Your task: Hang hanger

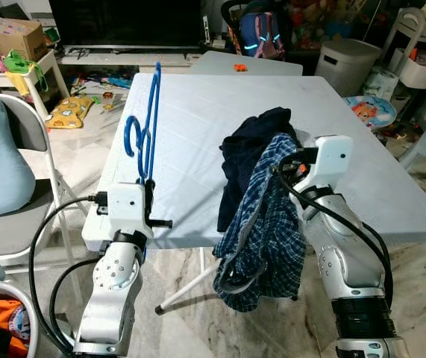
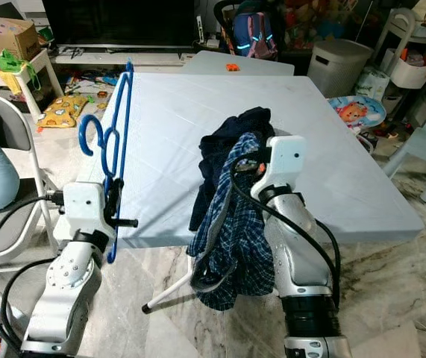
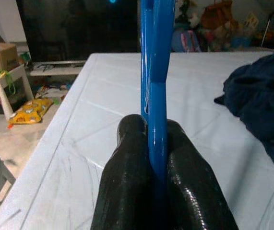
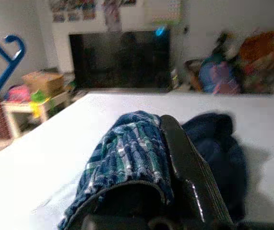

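The left gripper (image 3: 158, 158) was clamped on a blue hanger (image 1: 147, 123), holding it upright over the table's (image 1: 198, 119) left edge. The right gripper (image 4: 163, 143) pinched a plaid shirt (image 1: 261, 224) hanging over the table's front edge, probably for threading onto the hanger.

plaid shirt (image 4: 127, 153) hides one right hand (image 4: 168, 158) finger.

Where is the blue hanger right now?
The blue hanger stands upright in the left gripper, over the white table's left edge, left of the plaid garment.
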Motion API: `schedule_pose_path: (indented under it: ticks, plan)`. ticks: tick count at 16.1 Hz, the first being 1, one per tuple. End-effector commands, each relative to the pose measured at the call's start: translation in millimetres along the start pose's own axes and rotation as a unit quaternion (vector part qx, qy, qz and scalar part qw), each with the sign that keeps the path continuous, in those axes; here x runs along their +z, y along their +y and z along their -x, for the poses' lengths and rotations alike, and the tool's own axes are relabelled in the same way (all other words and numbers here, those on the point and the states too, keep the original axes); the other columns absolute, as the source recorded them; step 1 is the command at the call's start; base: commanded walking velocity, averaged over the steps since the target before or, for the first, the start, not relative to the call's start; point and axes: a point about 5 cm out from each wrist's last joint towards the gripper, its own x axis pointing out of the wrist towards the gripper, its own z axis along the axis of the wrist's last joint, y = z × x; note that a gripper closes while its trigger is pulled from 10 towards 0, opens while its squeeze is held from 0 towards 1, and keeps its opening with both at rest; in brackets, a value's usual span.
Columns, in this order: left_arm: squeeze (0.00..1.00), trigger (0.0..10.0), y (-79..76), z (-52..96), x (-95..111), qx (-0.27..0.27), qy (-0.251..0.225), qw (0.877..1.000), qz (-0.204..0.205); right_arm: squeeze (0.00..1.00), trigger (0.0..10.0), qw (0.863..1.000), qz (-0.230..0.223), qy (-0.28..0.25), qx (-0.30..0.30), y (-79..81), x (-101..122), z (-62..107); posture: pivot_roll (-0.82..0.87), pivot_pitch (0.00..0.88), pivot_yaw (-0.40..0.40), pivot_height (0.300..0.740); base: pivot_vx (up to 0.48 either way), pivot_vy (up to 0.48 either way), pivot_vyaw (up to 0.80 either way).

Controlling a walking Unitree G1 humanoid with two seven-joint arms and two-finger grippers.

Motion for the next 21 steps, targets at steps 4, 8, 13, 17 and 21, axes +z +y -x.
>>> schedule_pose_path:
  ticks: [4, 8, 13, 17, 21]
  plan:
    - [0.0, 10.0, -5.6, 2.0, 0.9, 0.002, -0.005, 1.0, -0.002, 0.0, 10.0, 0.997, -0.048, 0.012, 0.056, 16.7, 14.4, -54.2, 0.06, 0.056, -0.078, 0.74, 0.0, 0.0, 0.0]
    - [0.0, 10.0, -5.0, 9.0, 3.1, 0.011, -0.009, 1.0, 0.0, 0.0, 10.0, 0.996, -0.059, -0.003, 0.061, 27.8, 47.8, -92.7, 0.11, 0.08, -0.107, 0.74, 0.0, 0.0, 0.0]
    - [0.0, 10.0, 2.8, 23.7, 4.6, 0.03, -0.01, 0.999, -0.012, 0.0, 10.0, 0.983, -0.083, -0.145, -0.073, -11.8, 157.2, -112.5, 0.19, 0.103, -0.133, 0.74, 0.0, 0.0, 0.0]
    - [0.0, 10.0, 1.6, 21.0, 11.1, 0.036, -0.021, 0.999, -0.015, 0.0, 10.0, 0.96, -0.072, -0.247, -0.107, -33.8, 222.9, -100.6, 0.19, 0.102, -0.136, 0.74, 0.0, 0.0, 0.0]
    - [0.0, 10.0, -4.2, 22.1, 9.4, 0.025, -0.018, 0.999, -0.015, 0.0, 10.0, 0.971, -0.057, -0.212, -0.096, -40.8, 187.6, -101.6, 0.18, 0.105, -0.131, 0.74, 0.0, 0.0, 0.0]
